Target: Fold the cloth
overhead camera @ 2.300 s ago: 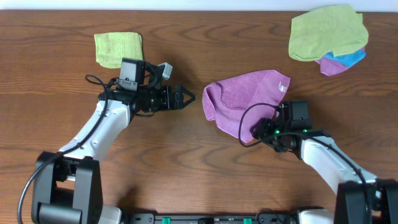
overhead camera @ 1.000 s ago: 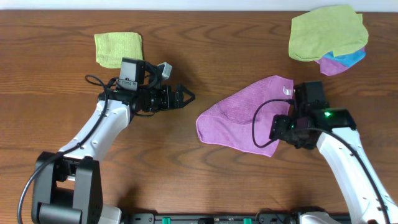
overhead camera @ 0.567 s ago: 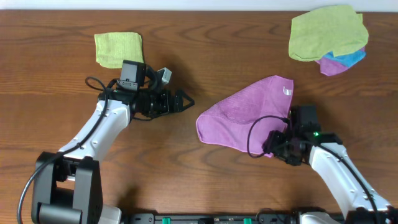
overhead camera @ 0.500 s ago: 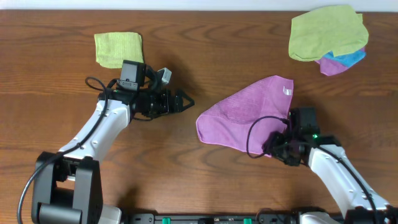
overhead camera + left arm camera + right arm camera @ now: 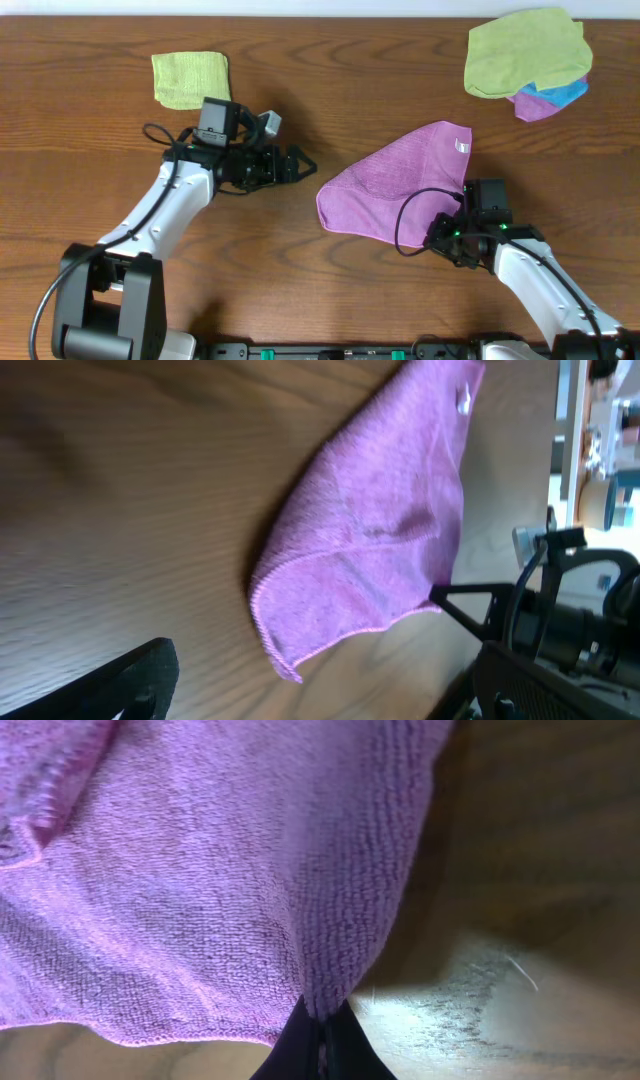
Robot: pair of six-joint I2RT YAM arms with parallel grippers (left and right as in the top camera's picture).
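The purple cloth (image 5: 395, 190) lies spread in a rough triangle on the wooden table, right of centre, with its white tag (image 5: 461, 146) at the far right corner. My right gripper (image 5: 441, 233) is at the cloth's near right corner. In the right wrist view the cloth (image 5: 200, 870) fills the left and upper middle of the frame, and the right gripper (image 5: 318, 1042) is shut on a pinch of its edge. My left gripper (image 5: 305, 165) hovers open just left of the cloth. From the left wrist the cloth (image 5: 380, 530) lies ahead, untouched, between the wide-spread fingers (image 5: 140, 675).
A folded lime-green cloth (image 5: 190, 78) lies at the far left. At the far right corner a larger green cloth (image 5: 525, 50) covers a blue one (image 5: 568, 92) and another purple one (image 5: 535, 105). The right arm (image 5: 570, 620) shows beyond the cloth in the left wrist view.
The right gripper came to the cloth's near right corner and closed on it. The left arm crept slightly right toward the cloth, still open.
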